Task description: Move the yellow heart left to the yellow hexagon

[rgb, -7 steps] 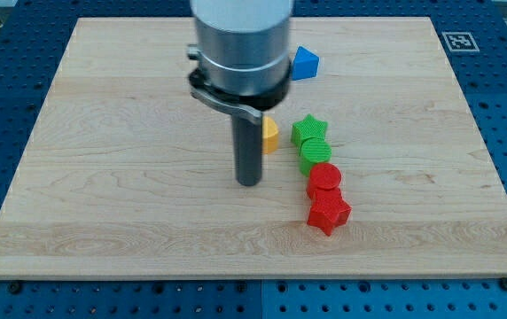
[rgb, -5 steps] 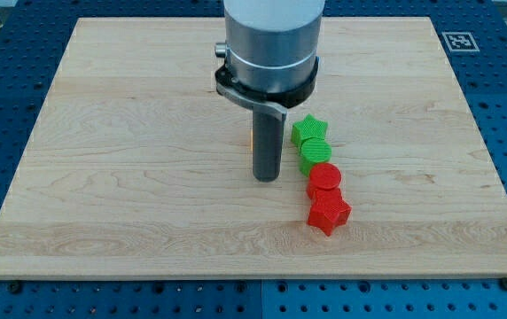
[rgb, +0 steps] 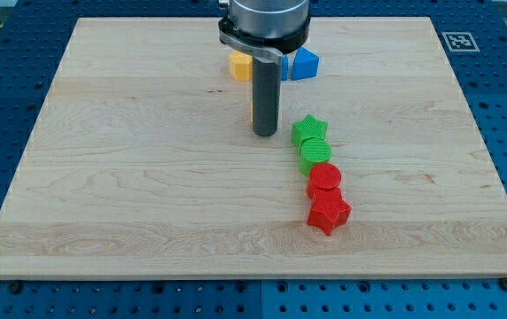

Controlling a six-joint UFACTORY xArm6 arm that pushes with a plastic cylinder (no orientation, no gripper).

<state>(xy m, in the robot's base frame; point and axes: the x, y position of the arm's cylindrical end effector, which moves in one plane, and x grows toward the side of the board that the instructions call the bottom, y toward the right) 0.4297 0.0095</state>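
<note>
My tip [rgb: 265, 135] stands on the board's upper middle, just left of the green star. The yellow heart is almost fully hidden behind the rod; only a thin yellow-orange sliver [rgb: 250, 111] shows at the rod's left edge, so its shape cannot be made out. The yellow hexagon [rgb: 239, 65] lies near the view's top, partly covered by the arm, up and slightly left of the sliver. I cannot tell whether the rod touches the heart.
A blue block [rgb: 304, 64] lies right of the arm near the top. A green star [rgb: 309, 129], a green round block [rgb: 314, 153], a red round block [rgb: 326, 180] and a red star [rgb: 328, 213] form a touching column right of my tip.
My tip has moved right and then toward the view's top. The yellow sliver moved upward with it. The arm's body now uncovers the yellow hexagon and blue block.
</note>
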